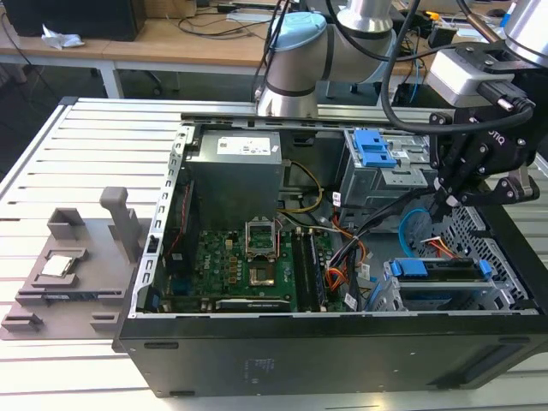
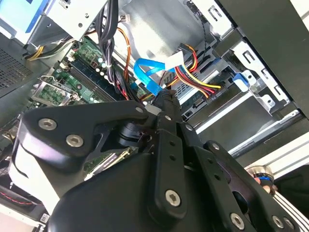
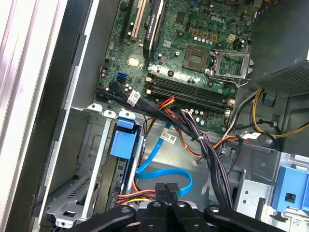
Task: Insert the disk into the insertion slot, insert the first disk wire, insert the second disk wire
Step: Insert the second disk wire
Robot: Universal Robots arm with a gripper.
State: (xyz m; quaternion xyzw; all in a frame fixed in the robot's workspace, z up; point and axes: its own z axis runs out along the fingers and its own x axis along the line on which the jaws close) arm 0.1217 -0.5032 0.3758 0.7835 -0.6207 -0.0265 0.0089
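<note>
The disk (image 1: 441, 276), in its blue carrier (image 3: 123, 142), lies inside the insertion slot (image 1: 396, 300) of the silver cage at the exterior view's right. The first disk wire (image 2: 198, 79), a red, orange and yellow bundle, runs to the disk's rear edge (image 1: 438, 247). The second disk wire (image 3: 161, 171), a light-blue flat cable, loops just behind the disk (image 1: 411, 224). My gripper (image 1: 445, 204) hangs above that loop with its black fingers pressed together (image 3: 165, 191). Their tips (image 2: 166, 94) sit right beside the blue cable's end. I cannot tell whether they touch it.
A thick black cable bundle (image 3: 207, 154) crosses between the motherboard (image 1: 248, 257) and the drive bays. A taller grey bay with a blue latch (image 1: 374, 150) stands behind the gripper. The grey power supply (image 1: 235, 167) fills the back corner. A grey fixture (image 1: 68, 265) lies outside the case.
</note>
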